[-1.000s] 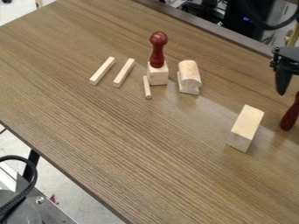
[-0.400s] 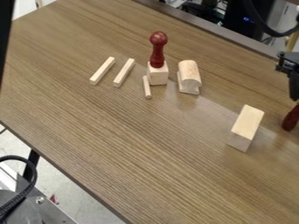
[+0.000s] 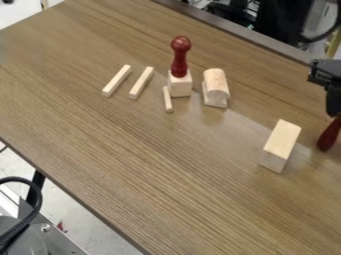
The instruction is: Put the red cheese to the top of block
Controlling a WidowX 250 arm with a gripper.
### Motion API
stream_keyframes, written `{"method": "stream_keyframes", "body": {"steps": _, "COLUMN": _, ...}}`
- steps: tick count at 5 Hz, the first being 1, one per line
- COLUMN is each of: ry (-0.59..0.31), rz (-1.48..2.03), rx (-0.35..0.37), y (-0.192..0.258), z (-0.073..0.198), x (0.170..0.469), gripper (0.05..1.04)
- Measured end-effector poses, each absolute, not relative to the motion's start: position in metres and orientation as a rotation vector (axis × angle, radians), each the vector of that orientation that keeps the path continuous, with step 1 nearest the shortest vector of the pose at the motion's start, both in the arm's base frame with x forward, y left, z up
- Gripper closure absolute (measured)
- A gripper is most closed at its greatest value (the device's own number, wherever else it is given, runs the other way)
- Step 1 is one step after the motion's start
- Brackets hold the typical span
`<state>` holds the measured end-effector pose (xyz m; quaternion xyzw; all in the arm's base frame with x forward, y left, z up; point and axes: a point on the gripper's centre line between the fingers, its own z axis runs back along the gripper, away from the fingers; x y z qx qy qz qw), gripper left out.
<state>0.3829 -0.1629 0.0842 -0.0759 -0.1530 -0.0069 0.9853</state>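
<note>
The dark red, round-ended toy (image 3: 328,135) tilts under the gripper (image 3: 333,110); I can't tell if it's squeezed tight.

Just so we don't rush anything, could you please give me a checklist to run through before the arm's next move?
1. Knobbed red piece upright on the cube block: ok.
2. Red piece at the right edge on top of a block: not ok; it is beside the rectangular block.
3. That right-edge piece secured by the gripper: cannot tell; they meet in the view, but the grip is unclear.
4. Rectangular block's top face in view for placing: ok.
5. Rounded block apart from the cube block: ok.
6. Which block is meant: cannot tell.
</note>
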Motion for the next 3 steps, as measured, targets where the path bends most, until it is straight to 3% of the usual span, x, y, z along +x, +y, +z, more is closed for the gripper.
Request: {"method": "stream_keyframes", "body": {"steps": 3, "ry": -0.419, "rz": 0.042, "rx": -0.143, "y": -0.140, "z": 0.132, "x": 0.352, "gripper": 0.788}}
